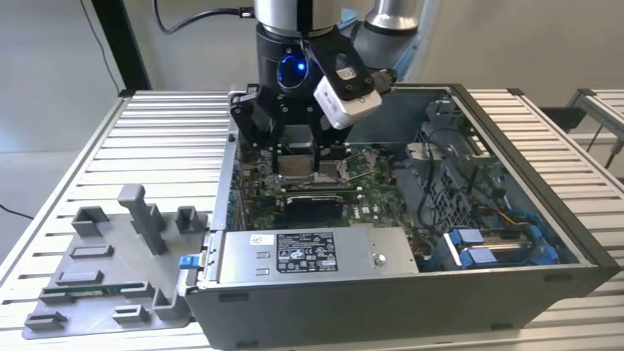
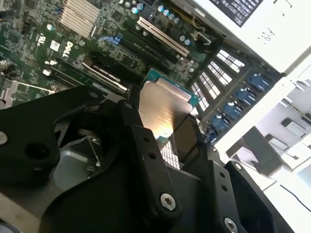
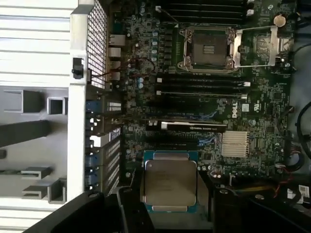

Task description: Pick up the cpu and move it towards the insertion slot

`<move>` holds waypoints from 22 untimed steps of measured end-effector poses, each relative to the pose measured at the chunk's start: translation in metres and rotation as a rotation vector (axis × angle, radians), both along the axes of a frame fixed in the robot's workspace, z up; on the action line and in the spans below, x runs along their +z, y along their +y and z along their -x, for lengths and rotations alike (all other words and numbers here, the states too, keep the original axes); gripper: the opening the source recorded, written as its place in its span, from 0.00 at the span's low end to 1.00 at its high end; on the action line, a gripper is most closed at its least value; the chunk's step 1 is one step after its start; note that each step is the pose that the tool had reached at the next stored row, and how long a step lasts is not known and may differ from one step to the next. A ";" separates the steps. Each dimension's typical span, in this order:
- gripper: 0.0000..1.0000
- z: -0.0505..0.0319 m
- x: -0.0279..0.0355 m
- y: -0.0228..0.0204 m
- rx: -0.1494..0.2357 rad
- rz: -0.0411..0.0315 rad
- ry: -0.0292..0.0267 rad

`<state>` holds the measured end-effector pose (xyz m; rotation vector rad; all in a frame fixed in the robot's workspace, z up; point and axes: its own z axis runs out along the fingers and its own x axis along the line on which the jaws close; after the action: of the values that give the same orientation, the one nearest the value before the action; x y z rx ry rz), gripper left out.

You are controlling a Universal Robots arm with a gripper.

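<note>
Ribbed metal counter (image 1: 117,131) carries an open grey computer case (image 1: 390,292); above its green board, the black claw (image 3: 170,216) is clamped on the square silvery cpu (image 3: 169,187), well apart from the silver-framed insertion slot (image 3: 209,48).

The power supply's (image 1: 385,257) white label (image 1: 305,251) bears print too small to read.

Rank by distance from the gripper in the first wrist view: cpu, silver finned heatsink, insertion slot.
Nearest first, from the gripper:
1. cpu, held in the gripper itself.
2. Silver finned heatsink, on the green board just past the cpu.
3. Insertion slot, far across the board beyond the memory slots.
</note>
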<state>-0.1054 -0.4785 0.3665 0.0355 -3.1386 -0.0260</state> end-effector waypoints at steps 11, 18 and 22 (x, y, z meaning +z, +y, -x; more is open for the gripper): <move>0.00 -0.0499 0.0000 0.0030 0.000 0.0001 0.0000; 0.00 -0.0642 0.0000 0.0065 0.000 0.0001 0.0000; 0.00 -0.0642 0.0000 0.0067 0.000 0.0002 0.0000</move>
<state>-0.0411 -0.4719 0.3665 0.0353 -3.1386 -0.0258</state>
